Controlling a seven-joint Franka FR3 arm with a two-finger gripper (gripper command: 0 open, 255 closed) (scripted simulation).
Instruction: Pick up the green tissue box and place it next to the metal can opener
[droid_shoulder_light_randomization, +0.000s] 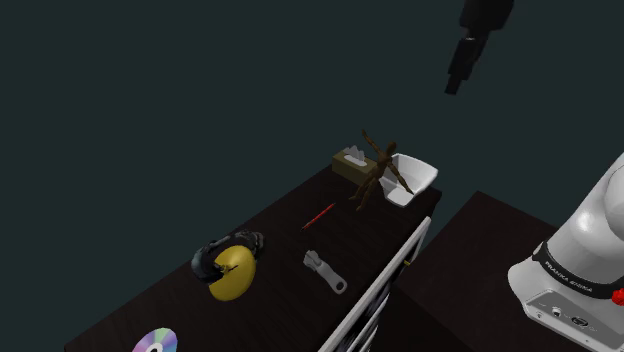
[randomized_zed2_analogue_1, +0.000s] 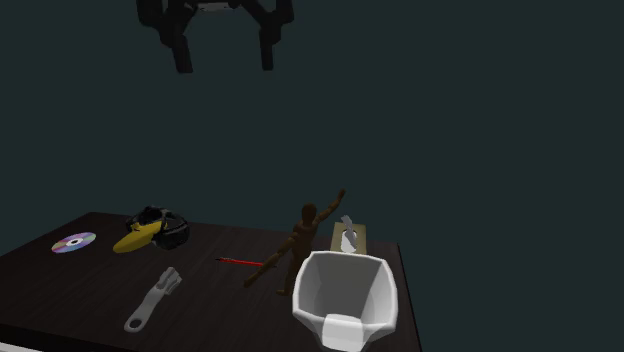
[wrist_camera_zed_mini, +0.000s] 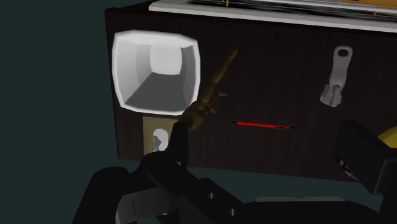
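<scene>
The tissue box (droid_shoulder_light_randomization: 350, 164) is olive-green with a white tissue sticking out. It stands at the far end of the dark table (droid_shoulder_light_randomization: 270, 240), between a wooden mannequin (droid_shoulder_light_randomization: 376, 170) and the table's edge. The grey metal can opener (droid_shoulder_light_randomization: 327, 272) lies flat near the table's middle. My gripper (droid_shoulder_light_randomization: 460, 72) hangs high above the far end, open and holding nothing. The second exterior view has the gripper (randomized_zed2_analogue_1: 225, 55) well above the box (randomized_zed2_analogue_1: 349, 237) and the opener (randomized_zed2_analogue_1: 153, 298). From the wrist, one finger (wrist_camera_zed_mini: 173, 149) partly covers the box (wrist_camera_zed_mini: 156, 141); the opener (wrist_camera_zed_mini: 336, 77) lies farther off.
A white bin (droid_shoulder_light_randomization: 411, 180) stands right beside the mannequin and box. A red pen (droid_shoulder_light_randomization: 319, 216) lies between box and opener. A yellow object with black headphones (droid_shoulder_light_randomization: 230, 268) and a CD (droid_shoulder_light_randomization: 155, 342) lie beyond the opener. A white rail (droid_shoulder_light_randomization: 385, 285) runs along the table's near side.
</scene>
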